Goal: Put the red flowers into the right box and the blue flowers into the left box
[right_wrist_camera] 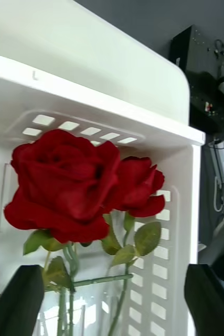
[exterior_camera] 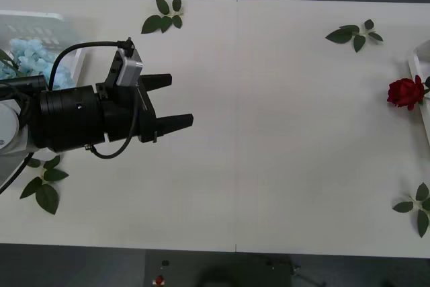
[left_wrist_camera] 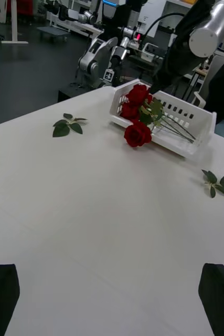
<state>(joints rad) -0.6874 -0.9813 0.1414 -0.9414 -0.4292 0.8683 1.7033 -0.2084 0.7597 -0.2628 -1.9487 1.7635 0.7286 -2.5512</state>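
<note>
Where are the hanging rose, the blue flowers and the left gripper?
red rose (exterior_camera: 405, 92), front view, flower head.
blue flowers (exterior_camera: 25, 55), front view, petal cluster.
left gripper (exterior_camera: 176, 101), front view, gap between open fingertips.

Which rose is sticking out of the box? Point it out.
The rose whose head hangs over the box wall; the other two sit inside.

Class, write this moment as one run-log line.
left gripper open over table | right gripper open at right box | red flowers in it, one head overhanging
</note>
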